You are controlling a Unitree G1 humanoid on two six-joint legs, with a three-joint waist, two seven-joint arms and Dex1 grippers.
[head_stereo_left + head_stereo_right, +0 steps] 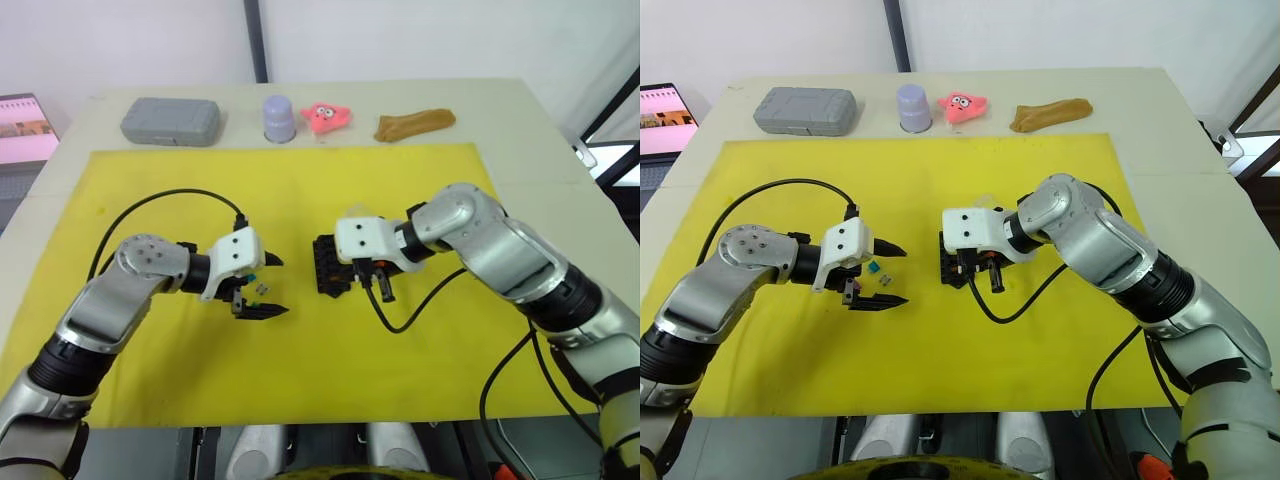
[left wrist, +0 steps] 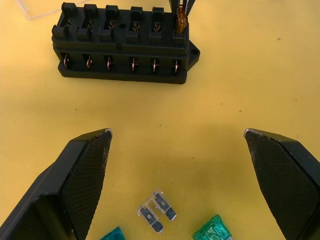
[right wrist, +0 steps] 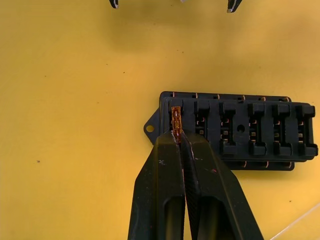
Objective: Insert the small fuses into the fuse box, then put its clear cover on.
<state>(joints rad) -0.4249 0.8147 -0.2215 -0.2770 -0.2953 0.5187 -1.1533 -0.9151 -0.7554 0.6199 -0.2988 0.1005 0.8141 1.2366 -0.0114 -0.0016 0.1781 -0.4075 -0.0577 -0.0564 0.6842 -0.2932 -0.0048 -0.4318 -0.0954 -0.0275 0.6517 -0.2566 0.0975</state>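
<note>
The fuse box (image 3: 235,131) — a small black slotted block with end tabs — lies on the yellow mat (image 1: 300,370) near the middle of the desk (image 1: 530,120). The right gripper (image 3: 176,136) is at the box's end slot, its two fingers pinched shut on a tan fuse (image 3: 175,120) that stands upright in or just over that slot; whether it is fully seated I cannot tell. The other slots look empty.

To the left of the fuse box, near it, the left gripper (image 2: 177,142) hangs with its fingers spread wide and nothing between them. Just beneath it on the mat lie loose fuses: a clear-grey one (image 2: 156,212) on its side with both blades showing, a green one (image 2: 213,231) and a teal one (image 2: 111,235), close together but apart from the box.

These fuses should be very light and stiff, with slick plastic bodies — likely to skate or flip if nudged, and easy to pinch crooked. The best hold is probably across the flat faces of the plastic head, leaving the metal blades free to enter the slot. The box is light too and may slide under a push, so pressing straight down seems wise. A faint clear edge shows beyond the box, possibly the clear cover (image 2: 30,15).
</note>
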